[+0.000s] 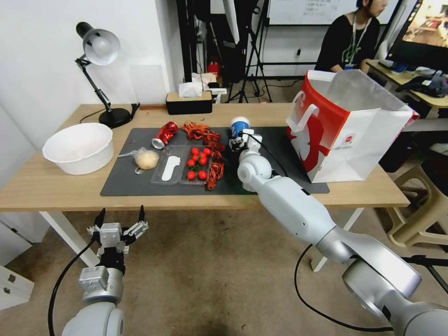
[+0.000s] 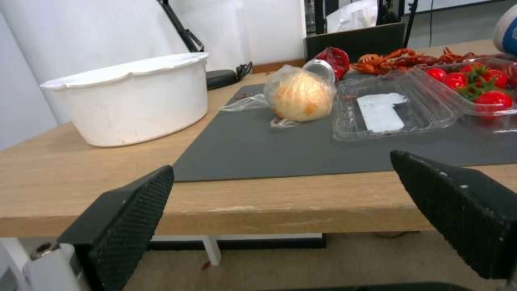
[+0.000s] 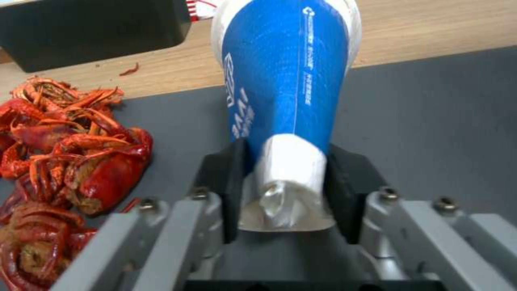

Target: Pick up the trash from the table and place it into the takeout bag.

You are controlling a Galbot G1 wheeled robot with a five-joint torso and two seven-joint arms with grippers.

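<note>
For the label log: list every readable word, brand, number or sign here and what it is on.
Blue-and-white paper cup, held in the right gripper: white print, too blurred to read.
Takeout bag: small red logo with print, too small to read.
Dented red can: nothing legible.
Whiteboard behind: writing too faint to read.

A blue-and-white paper cup [image 3: 285, 76] with white lettering is held in the right gripper above a dark grey mat [image 1: 126, 182] over the light-wood surface [image 1: 51, 186]. The takeout bag [image 1: 347, 128] is white with a red panel; crayfish shells [image 3: 64, 133] are red-orange.
</note>
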